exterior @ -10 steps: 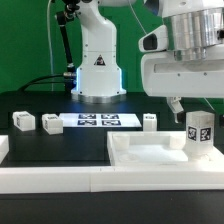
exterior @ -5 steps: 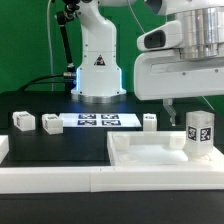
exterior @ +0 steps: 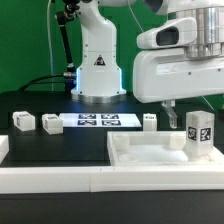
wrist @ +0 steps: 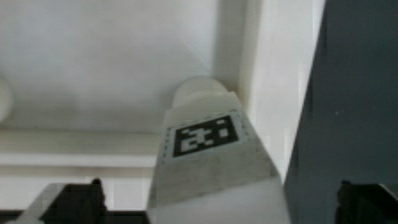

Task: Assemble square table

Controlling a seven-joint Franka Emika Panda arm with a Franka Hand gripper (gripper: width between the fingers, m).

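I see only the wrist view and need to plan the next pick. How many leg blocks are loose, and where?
Observer: Three. The leftmost leg block and second leg block lie on the black table toward the exterior view's left. The third leg block lies just behind the slab.
Operator: Is the gripper clear of the upright leg?
Observer: It seems so. The gripper, open, hangs above the upright leg, and its visible finger is not touching it.
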